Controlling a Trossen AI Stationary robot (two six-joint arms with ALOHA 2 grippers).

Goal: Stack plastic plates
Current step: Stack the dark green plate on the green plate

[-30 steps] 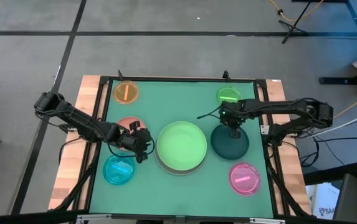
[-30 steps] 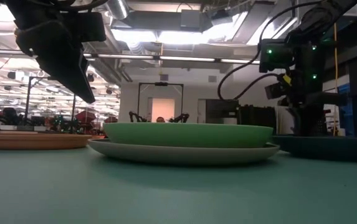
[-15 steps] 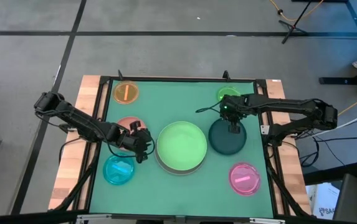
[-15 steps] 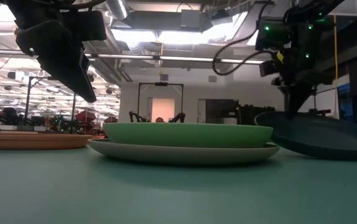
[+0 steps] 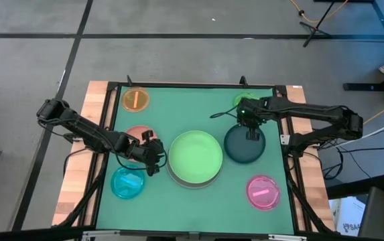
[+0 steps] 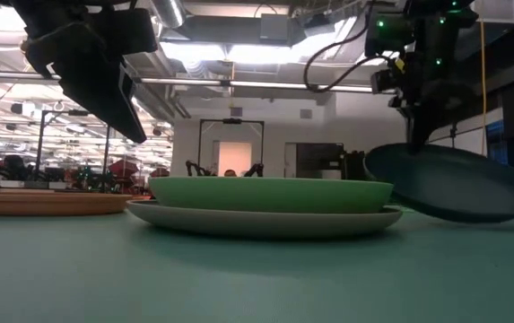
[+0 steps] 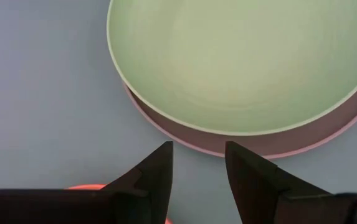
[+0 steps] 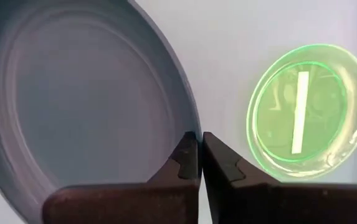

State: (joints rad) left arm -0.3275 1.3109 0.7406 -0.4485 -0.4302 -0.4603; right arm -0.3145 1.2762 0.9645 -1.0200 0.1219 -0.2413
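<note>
A light green plate (image 5: 195, 156) sits nested in the grey-white plate (image 6: 265, 220) at the table's middle. My right gripper (image 5: 250, 132) is shut on the dark green plate (image 5: 244, 147), which is tilted to the right of that stack (image 6: 454, 184). My left gripper (image 5: 153, 155) hangs open above the salmon plate (image 5: 133, 136), just left of the stack; its fingers (image 7: 197, 168) point at the stack's rim. The small orange (image 5: 135, 100), green (image 5: 245, 102), cyan (image 5: 128, 183) and pink (image 5: 263, 191) plates lie flat on the mat. My right gripper pinches the dark green plate's rim (image 8: 189, 127) on its far side between both fingers, one inside the plate and one outside. The fingers come from above, pointing down. The plate hangs tilted, its far side (image 6: 382, 157) raised; whether its low edge (image 6: 499, 217) touches the table, I cannot tell.
The green mat (image 5: 178, 110) has bare room along its far middle and near middle. A black frame (image 5: 192, 85) and wooden side boards (image 5: 78, 181) border it. The small green plate (image 8: 303, 112) lies just beyond the held plate.
My right gripper has risen and moved slightly toward the table's far edge, still shut on the rim. The dark green plate, lying flat on the mat a second ago, has tipped up by its far side and shifted a little toward the stack.
</note>
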